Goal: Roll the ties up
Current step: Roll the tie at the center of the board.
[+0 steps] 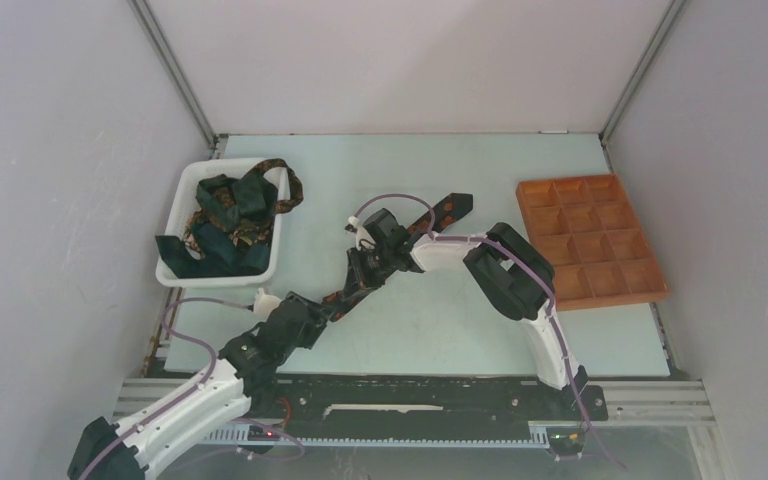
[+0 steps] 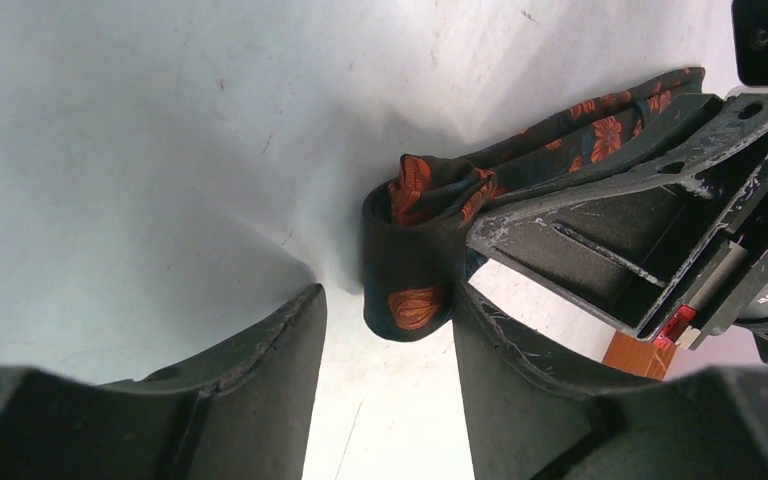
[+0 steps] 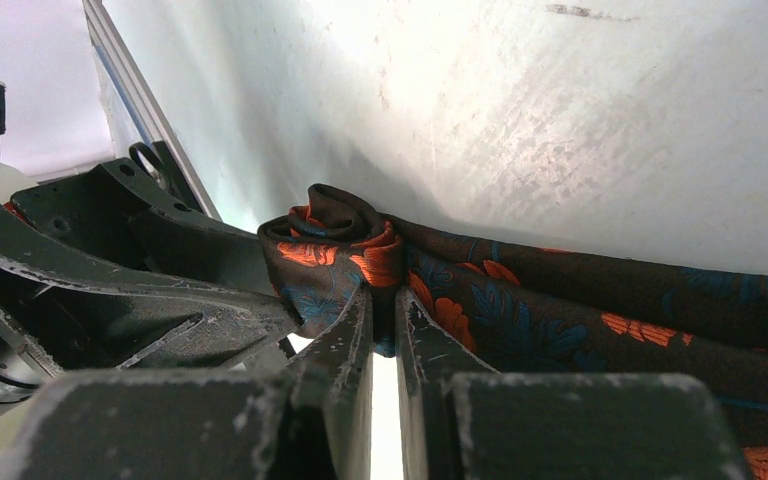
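Observation:
A dark tie (image 1: 447,210) with orange-red flowers lies diagonally across the table's middle. Its near end is curled into a small roll (image 2: 412,250), which also shows in the right wrist view (image 3: 325,250). My right gripper (image 3: 385,298) is shut on the fabric right beside the roll, and it shows in the top view (image 1: 362,272). My left gripper (image 2: 388,292) is open, with the roll's edge between its fingertips, touching the right finger (image 2: 500,350). In the top view the left gripper (image 1: 332,303) sits just below the right one. Several more ties (image 1: 228,212) lie heaped in the bin.
A white plastic bin (image 1: 173,205) stands at the back left, with one tie hanging over its rim. An orange-brown compartment tray (image 1: 590,240) lies at the right. The right arm's elbow (image 1: 505,275) hangs over the table between the tie and the tray.

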Tool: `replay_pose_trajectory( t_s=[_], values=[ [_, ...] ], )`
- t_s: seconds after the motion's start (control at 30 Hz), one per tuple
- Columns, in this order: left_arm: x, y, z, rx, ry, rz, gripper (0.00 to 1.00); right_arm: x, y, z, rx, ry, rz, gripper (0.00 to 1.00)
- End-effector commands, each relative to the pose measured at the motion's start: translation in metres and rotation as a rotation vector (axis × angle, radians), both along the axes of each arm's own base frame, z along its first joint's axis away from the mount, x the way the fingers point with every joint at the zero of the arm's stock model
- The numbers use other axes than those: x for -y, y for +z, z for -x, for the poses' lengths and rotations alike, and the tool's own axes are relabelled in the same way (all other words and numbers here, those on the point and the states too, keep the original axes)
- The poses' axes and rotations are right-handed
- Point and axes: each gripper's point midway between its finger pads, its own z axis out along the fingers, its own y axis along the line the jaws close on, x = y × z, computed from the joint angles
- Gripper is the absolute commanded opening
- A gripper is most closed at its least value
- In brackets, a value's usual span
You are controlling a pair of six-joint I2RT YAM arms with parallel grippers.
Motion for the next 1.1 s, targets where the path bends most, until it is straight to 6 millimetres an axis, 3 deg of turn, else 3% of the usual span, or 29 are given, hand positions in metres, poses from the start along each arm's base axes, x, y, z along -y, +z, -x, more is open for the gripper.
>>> replay_pose_trajectory(
  t_s=[0.0,0.2,0.3,0.53,0.6,0.63,0.73,0.83,0.97,1.07],
  values=[
    [-0.012,-0.01,0.001,-0.035,0.035,-0.064,0.58,0.008,-0.024,-0.005,0.017,-0.014,0.074,0.04],
    [-0.013,-0.014,-0.003,-0.04,0.036,-0.09,0.58,0.009,-0.023,-0.005,0.018,-0.016,0.075,0.04],
    [-0.014,-0.019,-0.004,-0.053,0.032,-0.112,0.52,0.01,-0.023,-0.005,0.017,-0.016,0.078,0.04],
    [-0.01,-0.018,-0.012,-0.034,-0.021,-0.167,0.18,0.01,-0.021,-0.007,0.025,-0.018,0.078,0.05],
    [-0.011,-0.014,-0.014,-0.032,-0.048,-0.213,0.01,0.009,-0.017,-0.008,0.033,-0.019,0.072,0.09],
    [-0.012,-0.012,-0.014,-0.039,-0.064,-0.24,0.0,0.009,-0.014,-0.008,0.038,-0.019,0.067,0.14],
    [-0.013,-0.004,-0.014,-0.047,-0.11,-0.298,0.0,0.006,0.002,-0.01,0.065,-0.017,0.041,0.29],
    [-0.013,0.002,-0.013,-0.056,-0.153,-0.334,0.0,0.003,0.025,-0.014,0.104,-0.02,0.005,0.37],
    [-0.013,0.01,-0.011,-0.074,-0.203,-0.382,0.0,0.001,0.061,-0.017,0.159,-0.03,-0.044,0.39],
    [-0.013,0.014,-0.01,-0.085,-0.227,-0.403,0.0,0.0,0.078,-0.014,0.185,-0.025,-0.065,0.36]
  ],
)
